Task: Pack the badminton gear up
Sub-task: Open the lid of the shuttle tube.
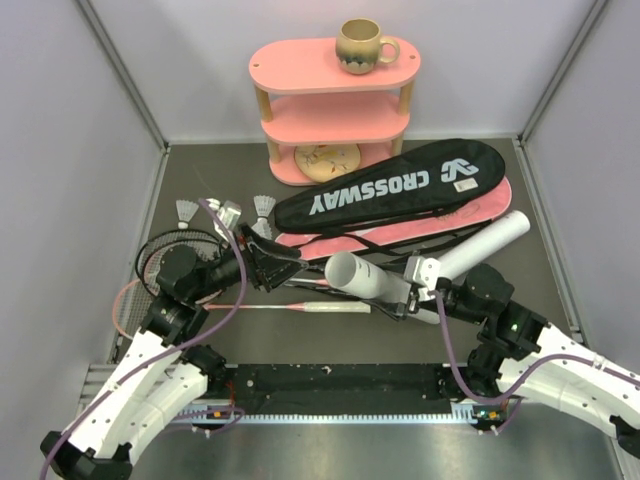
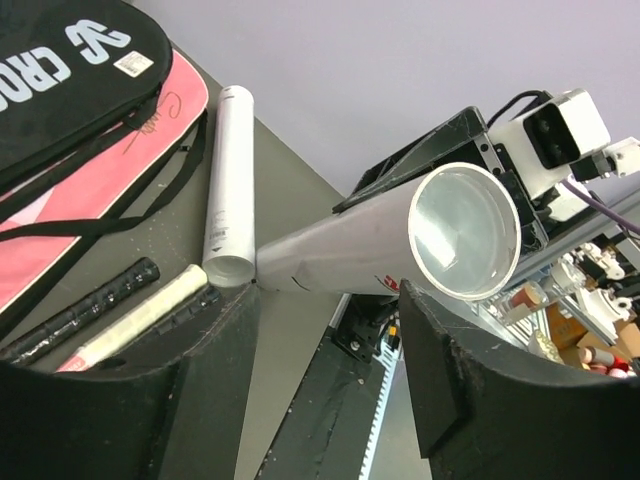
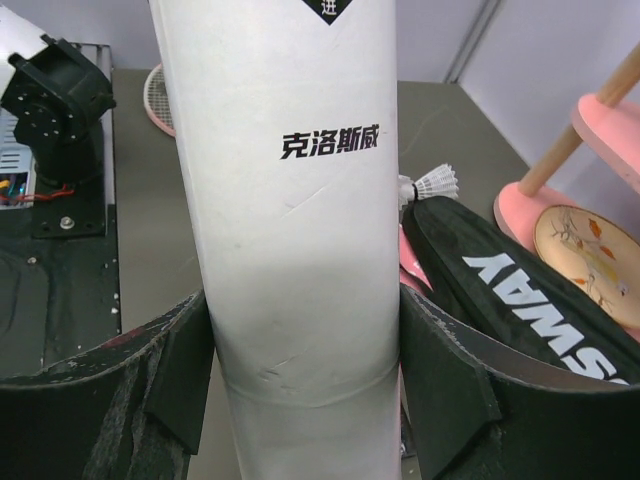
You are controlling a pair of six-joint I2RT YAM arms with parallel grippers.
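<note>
My right gripper (image 1: pixel 412 287) is shut on a white tube (image 1: pixel 358 276) and holds it above the table, with the open end toward the left arm. In the right wrist view the tube (image 3: pixel 295 250) fills the space between the pads of my right gripper (image 3: pixel 305 390). My left gripper (image 1: pixel 268 264) is open and empty, just left of the tube's mouth (image 2: pixel 466 231); its own view (image 2: pixel 330 370) shows nothing between the jaws. A second white tube (image 1: pixel 490 240) lies beside the pink bag (image 1: pixel 400 232). The black CROSSWAY bag (image 1: pixel 400 186) lies on top of the pink one. Shuttlecocks (image 1: pixel 186 212) (image 1: pixel 264 205) lie at the left rear.
A black-framed racket (image 1: pixel 170 250) and a pink-framed racket (image 1: pixel 125 305) lie at the left, with a white handle (image 1: pixel 335 308) in the middle. The pink three-tier shelf (image 1: pixel 335 110) with a beige mug (image 1: pixel 362 46) stands at the back. Grey walls enclose the table.
</note>
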